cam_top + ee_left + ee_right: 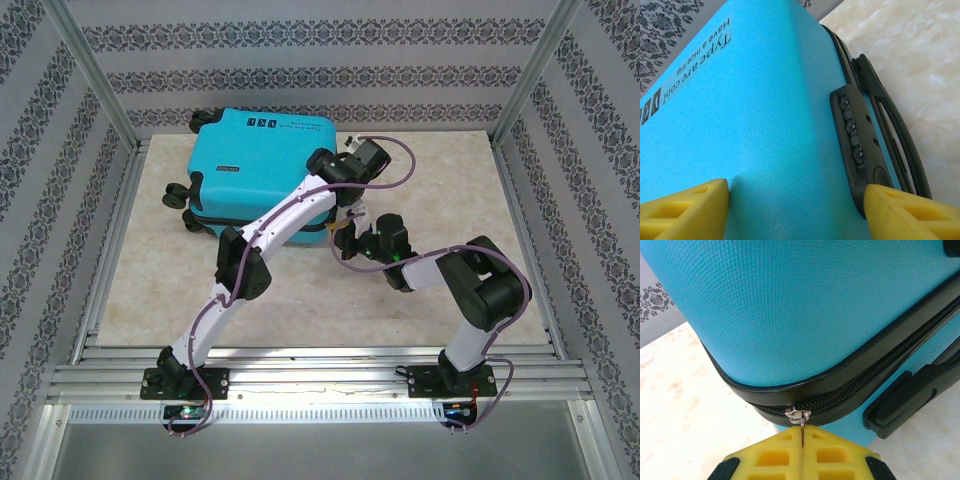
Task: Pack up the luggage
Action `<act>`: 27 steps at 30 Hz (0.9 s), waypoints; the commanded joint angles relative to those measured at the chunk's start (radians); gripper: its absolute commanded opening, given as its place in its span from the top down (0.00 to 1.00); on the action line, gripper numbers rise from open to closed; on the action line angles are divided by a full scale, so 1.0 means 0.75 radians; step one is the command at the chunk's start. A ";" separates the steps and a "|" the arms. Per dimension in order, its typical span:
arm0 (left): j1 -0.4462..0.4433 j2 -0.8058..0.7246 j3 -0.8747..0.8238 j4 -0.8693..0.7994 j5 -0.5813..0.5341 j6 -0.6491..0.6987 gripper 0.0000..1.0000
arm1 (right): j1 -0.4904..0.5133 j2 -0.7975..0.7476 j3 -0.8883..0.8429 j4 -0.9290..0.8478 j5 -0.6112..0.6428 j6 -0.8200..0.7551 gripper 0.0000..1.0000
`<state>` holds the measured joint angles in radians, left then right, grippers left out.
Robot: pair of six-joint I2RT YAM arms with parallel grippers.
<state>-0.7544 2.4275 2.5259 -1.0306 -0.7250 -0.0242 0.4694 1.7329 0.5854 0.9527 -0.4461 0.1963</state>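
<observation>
Closed luggage [250, 160] lay flat on the far left part of the table [450, 290], with its wheels [180, 192] toward the left edge and a printed label [705, 50] on the upper shell. The left gripper [795, 205] hung just over the shell's right side. Its yellow fingers [685, 210] were parted fairly wide, with blue shell between them and nothing held. The combination lock [856, 145] and black handle [892, 125] sat just ahead of the right-hand finger. The right gripper [802, 442] met a rounded corner of the case at the zipper track [865, 385]. Its jaws were pressed fully together on the metal zipper pull [799, 416], whose tab ran down into the seam between them.
</observation>
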 commanded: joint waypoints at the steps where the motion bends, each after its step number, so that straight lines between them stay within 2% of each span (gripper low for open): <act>1: -0.019 -0.074 -0.245 -0.135 0.199 -0.102 0.31 | 0.036 0.003 -0.034 0.098 -0.024 0.034 1.00; 6: -0.017 -0.324 -0.693 0.095 0.341 -0.135 0.31 | 0.101 -0.004 -0.075 0.133 0.067 0.057 1.00; 12: -0.007 -0.547 -1.098 0.252 0.464 -0.187 0.31 | 0.141 -0.062 -0.104 0.095 0.247 0.072 1.00; 17: 0.025 -0.630 -1.260 0.326 0.530 -0.225 0.31 | 0.132 -0.117 -0.075 -0.028 0.444 0.048 1.00; 27: 0.050 -0.646 -1.352 0.367 0.549 -0.234 0.32 | 0.068 -0.127 0.035 -0.206 0.585 0.096 1.00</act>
<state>-0.7334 1.8626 1.6161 -0.4606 -0.4618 -0.1154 0.5274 1.6581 0.5797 0.8440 -0.1081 0.2417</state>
